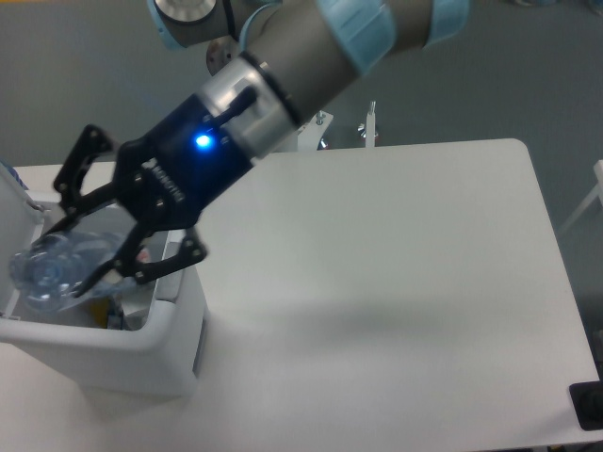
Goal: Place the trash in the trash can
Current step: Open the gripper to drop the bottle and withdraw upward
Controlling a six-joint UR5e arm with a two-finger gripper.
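The bottle (58, 268) is clear, crinkled, glossy plastic. The trash can (141, 344) looks like smooth, matt pale plastic. The gripper (80, 254) is matt black metal; the desk (396, 282) is smooth matt white.

one bottle (57, 268), one trash can (132, 348), one table (396, 301)

A white table (405, 282) fills most of my view. At five o'clock, a small black object (588, 407) sits at its edge. Behind is grey floor (85, 85).
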